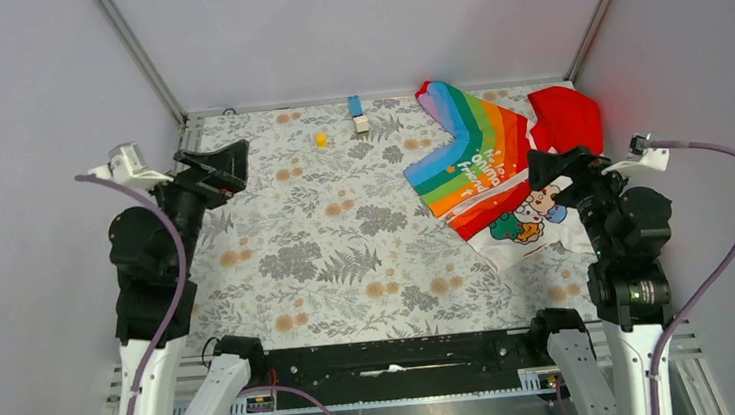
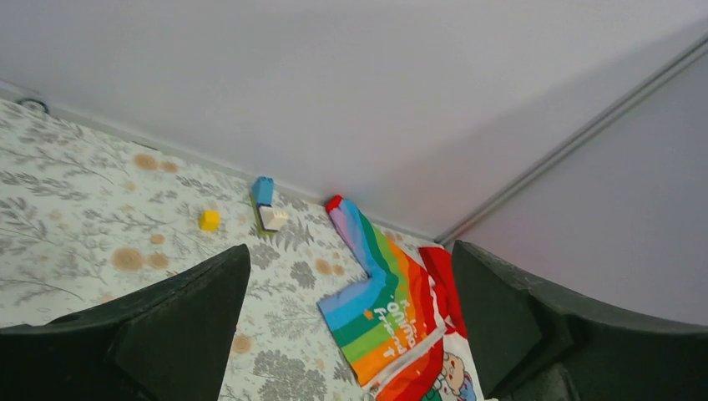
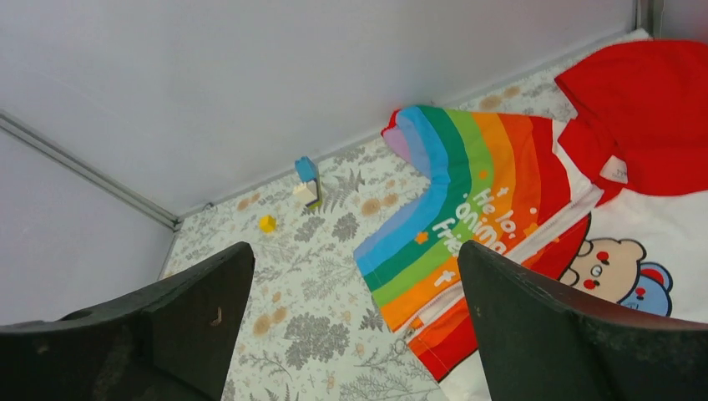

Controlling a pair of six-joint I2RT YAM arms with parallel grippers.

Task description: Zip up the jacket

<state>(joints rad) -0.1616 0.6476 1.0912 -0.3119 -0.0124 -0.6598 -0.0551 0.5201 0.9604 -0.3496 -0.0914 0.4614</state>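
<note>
Left pincer (image 1: 222,166) and right pincer (image 1: 553,165), both spread wide, gripping nothing, poised above floral table (image 1: 327,251). Jacket (image 1: 486,172) laid mostly flat at 2 o'clock, close by right pincer, red hood (image 1: 566,118) toward far corner, zipper not discernible. Best approach, by the look of it: straighten front panels first, pin hem with 1 pincer, then seek the pull.
</note>
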